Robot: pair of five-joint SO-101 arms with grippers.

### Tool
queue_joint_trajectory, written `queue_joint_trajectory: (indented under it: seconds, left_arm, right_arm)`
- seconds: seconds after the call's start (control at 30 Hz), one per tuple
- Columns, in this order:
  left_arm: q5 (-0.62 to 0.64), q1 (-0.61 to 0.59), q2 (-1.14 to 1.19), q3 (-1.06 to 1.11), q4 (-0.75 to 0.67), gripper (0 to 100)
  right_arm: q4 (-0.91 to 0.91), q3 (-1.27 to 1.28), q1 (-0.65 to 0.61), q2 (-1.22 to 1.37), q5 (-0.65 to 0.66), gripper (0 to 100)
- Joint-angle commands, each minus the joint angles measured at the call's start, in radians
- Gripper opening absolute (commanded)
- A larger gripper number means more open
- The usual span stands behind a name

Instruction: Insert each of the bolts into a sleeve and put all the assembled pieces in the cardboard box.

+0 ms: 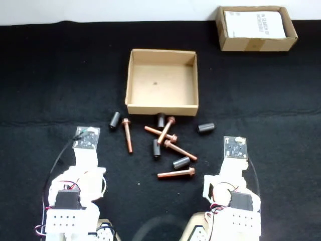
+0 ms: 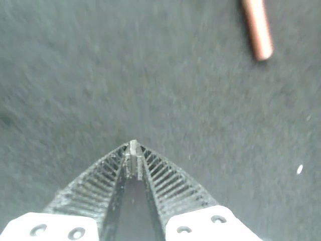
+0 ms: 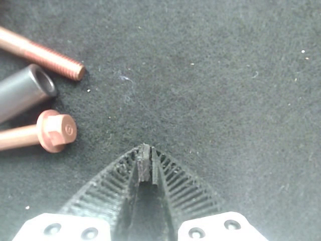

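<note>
An open cardboard box [image 1: 134,80] stands mid-table with nothing in it. Just in front of it several copper bolts [image 1: 127,135] and dark grey sleeves [image 1: 115,119] lie loose on the black cloth, none of them joined. My left arm [image 1: 86,138] sits left of the pile and my right arm [image 1: 234,147] sits right of it. The left gripper [image 2: 133,148] is shut on nothing, over bare cloth, with a bolt's shank end [image 2: 257,30] ahead of it. Also shut on nothing, the right gripper [image 3: 145,150] is close to a bolt head [image 3: 56,130], a sleeve [image 3: 27,90] and a threaded bolt tip [image 3: 50,57].
A second cardboard box [image 1: 251,44] holding a white printed sheet stands at the back right. One sleeve [image 1: 161,119] lies against the open box's front wall. Another sleeve [image 1: 206,127] lies apart on the right. Bare black cloth spreads to both sides.
</note>
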Motion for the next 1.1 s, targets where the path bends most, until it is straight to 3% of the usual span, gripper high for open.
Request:
queue_joint_trajectory:
  seconds: [0.0,0.17,0.3,0.6,0.77,1.07]
  left_arm:
    - [0.002,0.016,-0.002,-0.13,-0.04,1]
    - [-0.003,0.025,-0.002,-0.223,-0.008,1]
    - [-0.005,0.062,-0.002,-0.321,0.112,3]
    - [0.0,0.041,0.005,-0.487,0.121,21]
    - [0.026,0.042,0.022,-0.593,0.144,25]
    - [0.13,0.053,0.542,-0.869,0.153,25]
  right_arm:
    - [0.013,0.047,0.019,-0.001,0.008,0.8]
    - [0.013,0.047,0.019,-0.001,0.008,0.8]
    - [0.013,0.047,0.021,-0.001,0.008,0.8]
    - [0.013,0.047,0.021,-0.001,0.008,0.8]
    - [0.013,0.047,0.021,-0.001,0.008,0.8]
    - [0.013,0.047,0.021,-0.001,0.008,0.8]
